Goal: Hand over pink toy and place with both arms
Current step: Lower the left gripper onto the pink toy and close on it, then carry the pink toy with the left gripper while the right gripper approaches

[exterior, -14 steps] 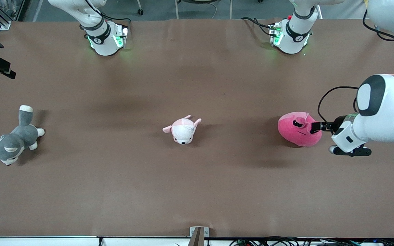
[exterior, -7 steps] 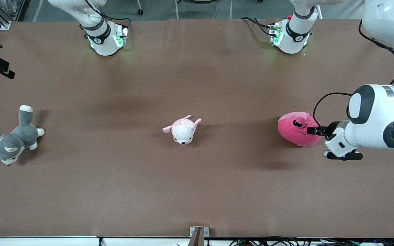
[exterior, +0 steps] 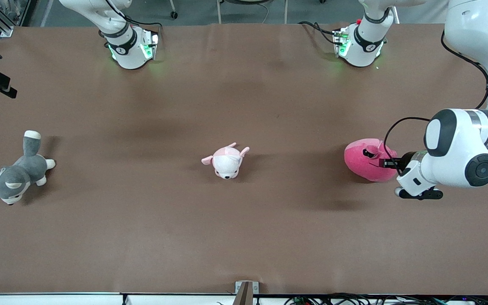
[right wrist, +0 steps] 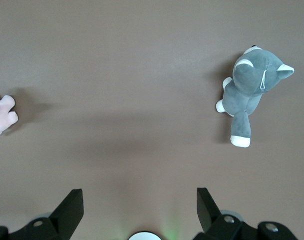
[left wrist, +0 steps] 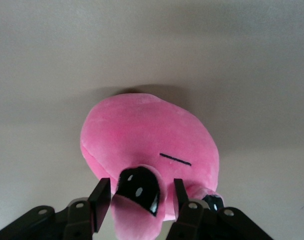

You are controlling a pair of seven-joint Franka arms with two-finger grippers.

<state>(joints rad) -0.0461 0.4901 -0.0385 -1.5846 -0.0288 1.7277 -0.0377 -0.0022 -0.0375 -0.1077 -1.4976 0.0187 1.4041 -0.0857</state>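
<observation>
A brown counter (exterior: 244, 237) is seen from above, with two white robot arms based along its upper edge. The pink toy (exterior: 364, 163) lies on the counter toward the left arm's end, roughly level with a small white plush (exterior: 226, 161) at the centre and a grey-and-white plush dog (exterior: 13, 176) toward the right arm's end.

The left gripper (left wrist: 137, 200) is set low at the pink toy. In the left wrist view its fingers (left wrist: 100, 202) are seen narrowly spread on either side of a bulging black eye and the fold of plush beneath it, touching or nearly touching; no lift is visible. The step in hand is judged to be the first pick-up by the left arm. Next, a firm close and a lift toward the table's middle would be called for.

The right gripper (right wrist: 137, 210) hangs high over the counter, fingers spread wide and holding nothing; the right arm waits.

Small writing is carried on the left arm's black band, too small to be read.
</observation>
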